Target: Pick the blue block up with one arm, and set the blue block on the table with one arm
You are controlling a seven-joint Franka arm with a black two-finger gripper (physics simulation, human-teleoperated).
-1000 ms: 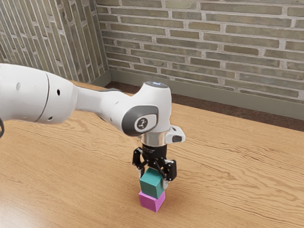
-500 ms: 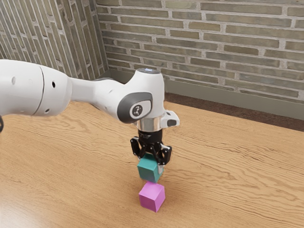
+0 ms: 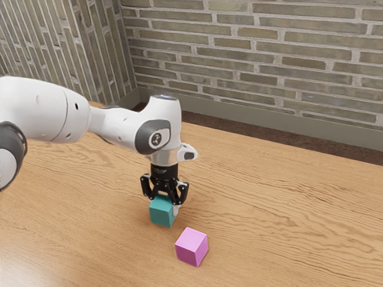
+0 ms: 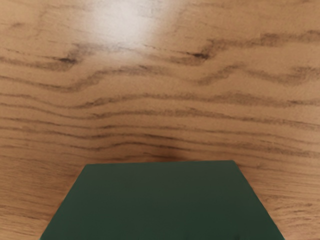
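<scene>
Exterior view: hand (image 3: 163, 206) grasping teal block (image 3: 161, 214), to the exterior view's left of 1 pink block (image 3: 191, 247), farther off; contact with worktop (image 3: 269, 209) undetermined. Wrist view: teal block under hand. Risk: premature release, causing drop or tilt.

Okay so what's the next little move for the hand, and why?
Probably ease the hand gently straight down until contact is certain: it grips the teal cube clear of the pink cube, and I can't tell whether the teal cube's underside touches the wooden table.
</scene>
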